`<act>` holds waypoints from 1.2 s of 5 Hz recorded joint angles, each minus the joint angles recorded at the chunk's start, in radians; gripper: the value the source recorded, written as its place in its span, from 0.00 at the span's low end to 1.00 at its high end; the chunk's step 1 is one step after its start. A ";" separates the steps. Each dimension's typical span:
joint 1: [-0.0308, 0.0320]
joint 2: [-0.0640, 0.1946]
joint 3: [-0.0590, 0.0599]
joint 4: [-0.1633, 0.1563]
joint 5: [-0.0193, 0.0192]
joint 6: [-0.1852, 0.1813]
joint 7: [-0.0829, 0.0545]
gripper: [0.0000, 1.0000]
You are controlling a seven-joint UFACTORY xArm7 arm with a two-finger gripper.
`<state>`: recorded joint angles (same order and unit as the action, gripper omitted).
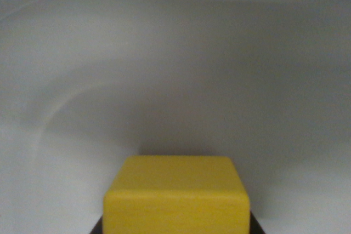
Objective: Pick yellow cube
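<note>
Yellow cube (176, 195) is sitting near, centred, on a pale surface (175, 69) lying bare left, right and far. Dark gripper parts are showing at its lower corners; their grip cannot be told.

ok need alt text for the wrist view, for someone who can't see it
A yellow cube fills the bottom centre of the wrist view, close to the camera, on a plain pale grey surface. Small dark shapes show at its lower corners; the gripper's fingers cannot be made out.

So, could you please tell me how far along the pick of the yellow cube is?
Done: the wrist camera sits close over the rounded yellow cube. In hand: dark edges flank its base, but no fingers show clearly, so grip is uncertain. Left: confirming the grasp and lifting it off the pale grey surface.
</note>
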<state>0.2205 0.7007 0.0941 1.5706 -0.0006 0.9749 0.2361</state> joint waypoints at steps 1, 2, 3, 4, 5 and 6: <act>0.0000 0.000 0.000 0.000 0.0000 0.000 0.000 1.00; 0.0002 -0.005 0.000 0.015 0.0003 0.020 0.001 1.00; 0.0002 -0.005 0.000 0.015 0.0003 0.020 0.001 1.00; 0.0004 -0.011 0.001 0.035 0.0006 0.046 0.002 1.00; 0.0004 -0.011 0.001 0.035 0.0006 0.046 0.002 1.00; 0.0006 -0.018 0.001 0.059 0.0011 0.077 0.003 1.00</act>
<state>0.2211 0.6825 0.0952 1.6301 0.0005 1.0524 0.2387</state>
